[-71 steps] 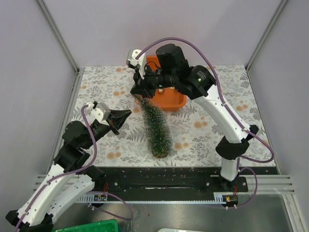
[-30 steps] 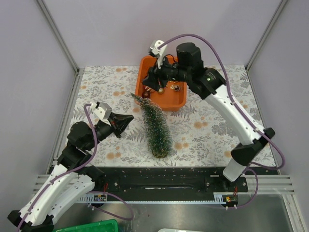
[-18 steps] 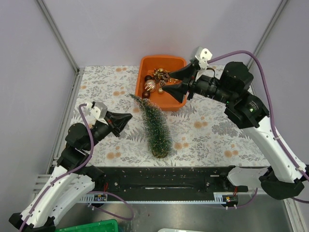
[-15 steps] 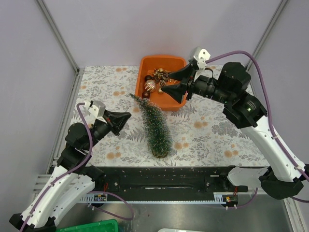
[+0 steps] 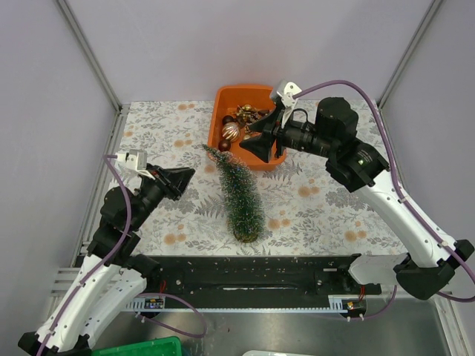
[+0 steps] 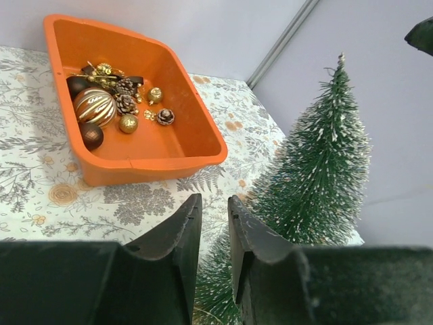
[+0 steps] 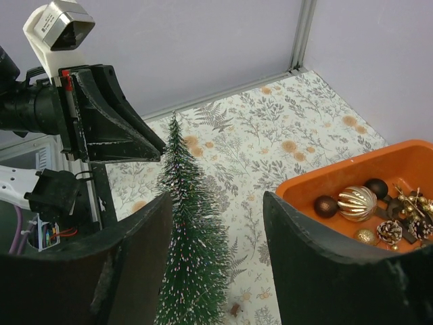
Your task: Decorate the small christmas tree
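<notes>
R gripper (image 5: 246, 141), spread & empty, swings back by orange tray (image 5: 241, 89); L gripper (image 5: 187, 175) cracks slightly apart. Tree (image 5: 241, 196) upright, bare: ornament (image 5: 230, 132) pick next.

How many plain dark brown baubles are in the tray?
2, flanking the striped ball in the tray: one dark bauble toward the tree, the other dark bauble beside the gold sprigs. More may be hidden.

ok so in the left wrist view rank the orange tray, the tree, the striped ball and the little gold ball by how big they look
1. orange tray
2. small christmas tree, close second; nearer the camera and its foot is hidden, so unsure
3. striped ball
4. little gold ball
</notes>
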